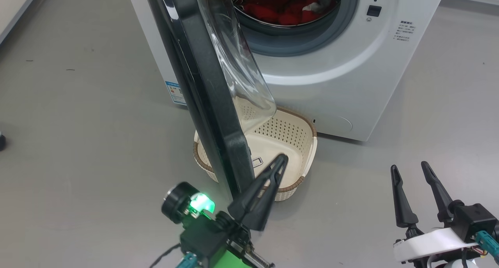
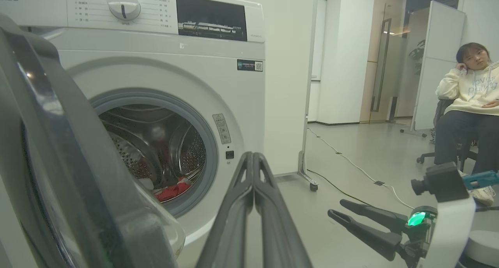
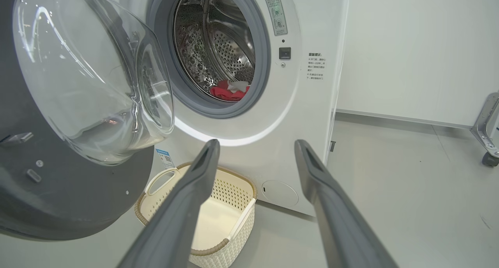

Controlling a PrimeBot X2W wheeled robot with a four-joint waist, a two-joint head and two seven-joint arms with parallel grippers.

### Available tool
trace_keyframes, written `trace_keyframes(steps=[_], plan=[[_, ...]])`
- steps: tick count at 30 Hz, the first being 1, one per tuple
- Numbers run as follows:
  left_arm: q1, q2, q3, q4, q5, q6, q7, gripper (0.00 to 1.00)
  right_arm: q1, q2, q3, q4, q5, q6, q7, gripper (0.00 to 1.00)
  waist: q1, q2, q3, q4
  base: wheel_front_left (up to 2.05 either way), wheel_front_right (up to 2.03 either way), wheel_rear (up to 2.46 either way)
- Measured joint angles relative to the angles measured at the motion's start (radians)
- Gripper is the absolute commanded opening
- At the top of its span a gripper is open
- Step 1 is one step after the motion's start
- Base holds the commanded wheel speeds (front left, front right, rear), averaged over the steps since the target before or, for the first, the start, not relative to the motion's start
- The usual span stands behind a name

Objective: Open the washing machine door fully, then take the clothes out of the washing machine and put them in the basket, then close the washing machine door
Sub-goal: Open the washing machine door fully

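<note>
The white washing machine (image 1: 331,85) stands ahead with its door (image 1: 202,85) swung out toward me, edge-on, its black rim and glass bowl (image 3: 89,85) facing right. Red clothes (image 1: 280,11) lie in the steel drum, where the clothes (image 3: 228,90) show low down. The cream basket (image 1: 288,129) sits empty on the floor below the opening, partly behind the door. My left gripper (image 1: 282,157) is shut on nothing, its tips just right of the door's lower edge, above the basket. My right gripper (image 1: 409,167) stands open over the floor to the right, holding nothing.
A person (image 2: 468,100) sits on a chair at the far right in the left wrist view. A cable (image 2: 351,163) runs across the grey floor beside a white wheeled partition (image 2: 288,65). Bare floor (image 1: 429,124) lies to the right of the washer.
</note>
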Motion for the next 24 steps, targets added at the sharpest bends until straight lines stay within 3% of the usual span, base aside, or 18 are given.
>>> trace_keyframes(steps=[8, 24], plan=[[0.034, 0.003, -0.013, 0.127, -0.027, -0.007, 0.058, 0.0, -0.003, 0.002, -0.003, 0.011, 0.0, 0.001, 0.0, 1.0, 0.0, 0.0, 0.005, -0.01, 0.0, 0.0, 0.0], [0.018, 0.003, 0.044, 0.211, -0.061, 0.05, 0.06, 0.0, -0.017, 0.005, -0.01, 0.018, -0.007, 0.009, 0.0, 1.0, 0.0, 0.0, 0.018, -0.021, 0.0, 0.0, 0.0]])
